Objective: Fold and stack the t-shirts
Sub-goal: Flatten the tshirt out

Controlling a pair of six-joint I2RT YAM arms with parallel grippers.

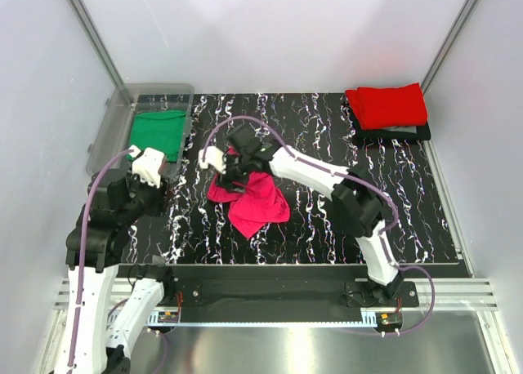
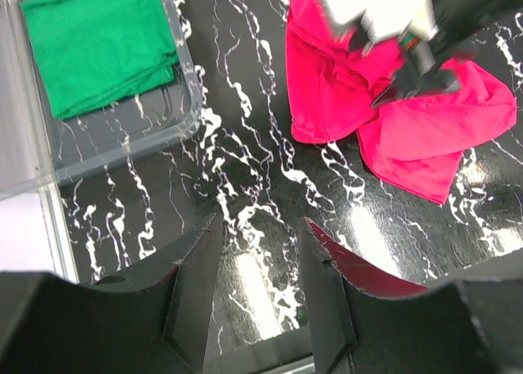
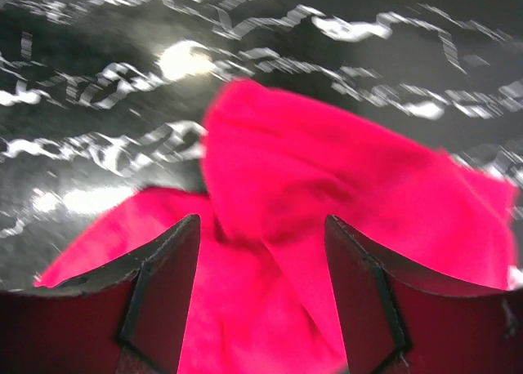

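A crumpled magenta-pink t-shirt (image 1: 253,201) lies mid-table, also seen in the left wrist view (image 2: 409,133). My right gripper (image 1: 230,176) hangs over its back-left part, jaws open, and pink cloth (image 3: 270,186) bulges between the two fingers (image 3: 167,292). A green t-shirt (image 1: 157,133) lies flat in the clear bin (image 1: 110,129). A folded red t-shirt (image 1: 386,104) sits at the back right on darker folded cloth (image 1: 404,132). My left gripper (image 1: 157,180) hovers between the bin and the pink shirt, open, with only bare table between its fingers (image 2: 260,227).
The clear plastic bin (image 2: 131,133) stands at the back left, close to my left arm. The black marbled mat (image 1: 327,227) covers the table, with white walls on three sides. The right arm reaches diagonally across the mat.
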